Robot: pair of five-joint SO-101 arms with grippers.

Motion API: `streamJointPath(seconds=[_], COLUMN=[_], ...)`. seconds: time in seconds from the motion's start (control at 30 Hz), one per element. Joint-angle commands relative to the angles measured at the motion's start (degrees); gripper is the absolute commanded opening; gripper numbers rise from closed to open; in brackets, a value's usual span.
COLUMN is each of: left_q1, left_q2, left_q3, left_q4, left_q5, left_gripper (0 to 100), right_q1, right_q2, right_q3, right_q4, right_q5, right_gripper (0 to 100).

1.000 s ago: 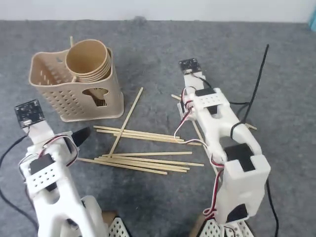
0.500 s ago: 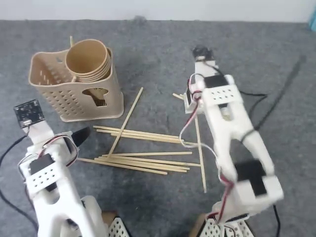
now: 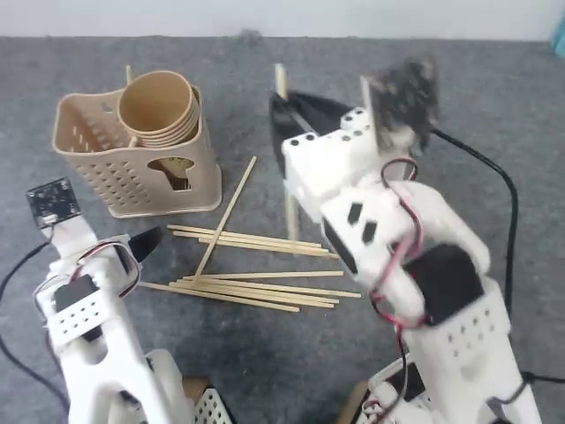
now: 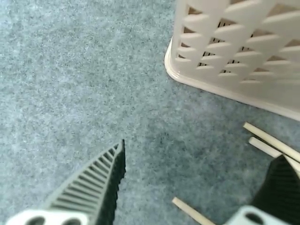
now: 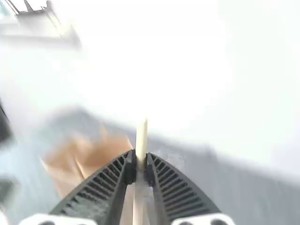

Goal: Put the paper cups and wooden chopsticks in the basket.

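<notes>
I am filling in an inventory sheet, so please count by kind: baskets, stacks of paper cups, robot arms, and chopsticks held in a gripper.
Basket: 1
Stack of paper cups: 1
Robot arms: 2, the left arm and the right arm
Chopstick held in the right gripper: 1
Total: 5

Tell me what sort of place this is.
Probably a tabletop robot practice setup: two white robot arms on a grey felt-like mat, a basket of paper cups, and loose wooden chopsticks.

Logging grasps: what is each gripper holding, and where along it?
Right gripper pinches one chopstick near its upper end; left gripper holds nothing.
</notes>
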Motion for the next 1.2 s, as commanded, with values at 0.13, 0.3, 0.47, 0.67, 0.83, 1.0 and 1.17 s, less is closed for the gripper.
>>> streamJointPath(seconds=[0.13, 0.3, 0.47, 0.67, 0.83, 1.0, 1.17], left_q1=[0.26, 0.26, 0.35, 0.44, 0.44, 0.44, 0.44], left_q2=[-1.23, -1.23, -1.23, -1.23, -1.23, -1.23, -1.23], left_q3=[-0.04, -0.04, -0.04, -0.04, -0.04, -0.04, -0.04], left_q4=[-0.97, -0.97, -0.97, -0.97, -1.05, -1.05, -1.14], left_q5=[-1.93, -1.93, -1.93, -1.93, -1.93, -1.93, -1.93], left_gripper=[44, 44, 44, 44, 44, 44, 44], right_q1=[-4.70, -5.76, -6.81, -8.84, -12.00, -12.62, -11.82], right_q2=[1.54, 9.71, 21.41, 41.27, 59.91, 77.23, 89.01], right_q3=[-3.78, -4.48, -14.86, -38.86, -62.77, -82.20, -95.91], right_q4=[-26.95, -43.30, -45.67, -37.23, -29.14, -20.97, -13.58], right_q5=[-4.57, -7.82, -8.09, -7.74, -7.74, -7.74, -7.74], right_gripper=[0.9, 0.9, 0.9, 0.9, 0.9, 0.9, 1.0])
